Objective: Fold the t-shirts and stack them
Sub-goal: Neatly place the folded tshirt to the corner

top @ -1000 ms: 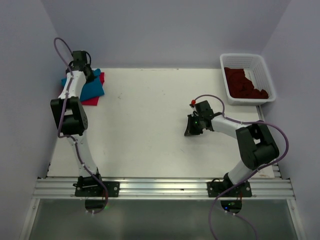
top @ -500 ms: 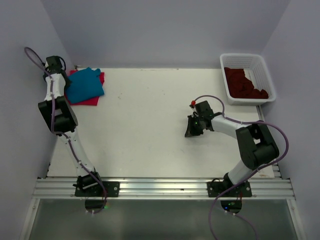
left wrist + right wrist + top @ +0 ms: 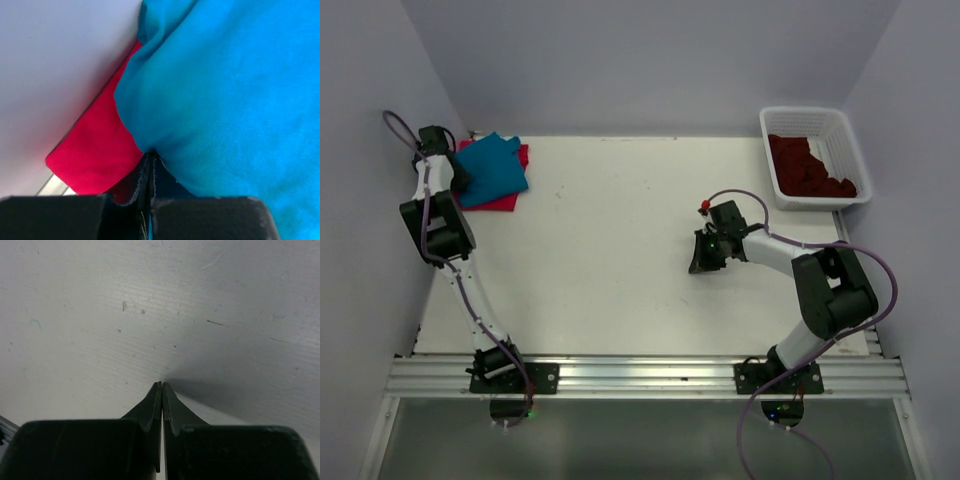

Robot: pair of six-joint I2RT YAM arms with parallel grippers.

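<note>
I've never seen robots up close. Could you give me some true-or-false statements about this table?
The teal blue cloth t-shirt lies on top of the bright red cloth t-shirt. True.
The white plastic lattice basket is empty. False: dark maroon t-shirts lie in it.
The right claw is shut, low over the white table. True.
The left claw is wide open above the basket. False: it is shut, at the teal t-shirt's edge.

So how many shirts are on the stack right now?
2: the teal shirt on top and the red shirt beneath it, at the far-left corner of the table. More may be hidden underneath; maroon cloth sits in the basket.
</note>
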